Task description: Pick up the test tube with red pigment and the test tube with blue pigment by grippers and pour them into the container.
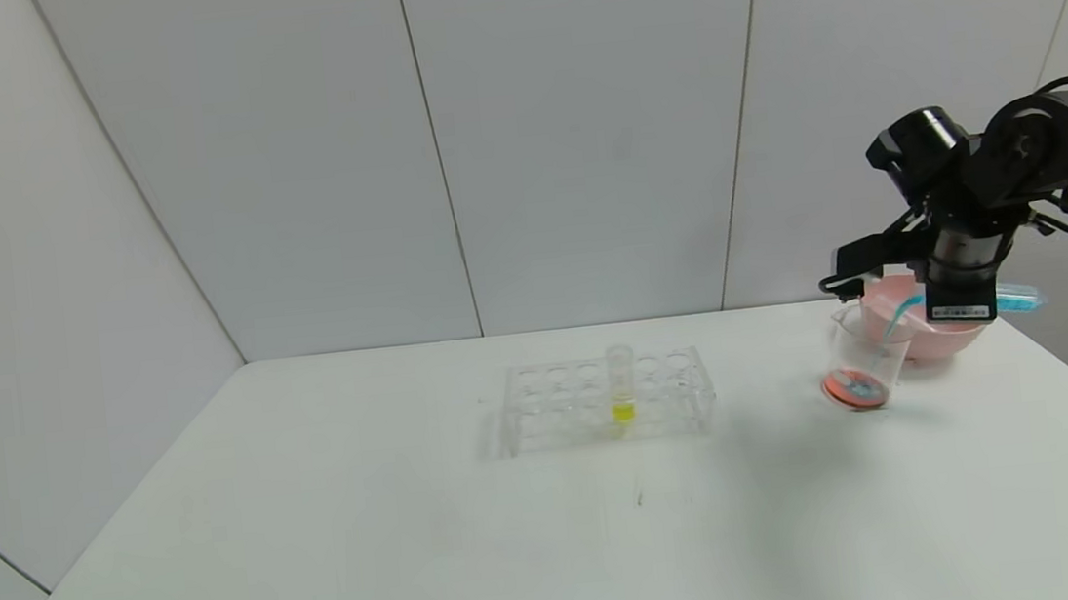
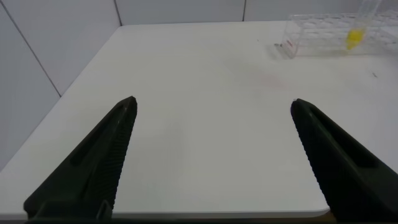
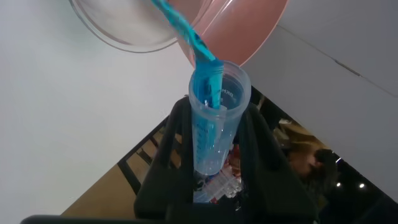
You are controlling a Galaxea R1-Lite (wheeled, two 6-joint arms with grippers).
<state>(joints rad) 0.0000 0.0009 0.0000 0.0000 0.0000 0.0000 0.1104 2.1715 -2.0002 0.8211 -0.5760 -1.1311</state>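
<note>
The test tube with blue pigment (image 3: 214, 118) lies tipped over in my right gripper (image 3: 216, 112), which is shut on it. A thin blue stream (image 1: 903, 311) runs from its mouth into the container (image 1: 859, 372), a clear beaker at the table's far right holding orange-red liquid with some blue in it. In the right wrist view the container's rim (image 3: 118, 34) shows beyond the tube's mouth. My right gripper (image 1: 960, 298) hangs just above and to the right of the beaker. The test tube with red pigment is out of view. My left gripper (image 2: 214, 104) is open over the table's near left part, holding nothing.
A pink bowl (image 1: 934, 335) stands right behind the beaker, under the right arm. A clear tube rack (image 1: 602, 399) with one yellow-liquid tube (image 1: 621, 385) sits mid-table. The table's right edge runs close to the beaker and bowl.
</note>
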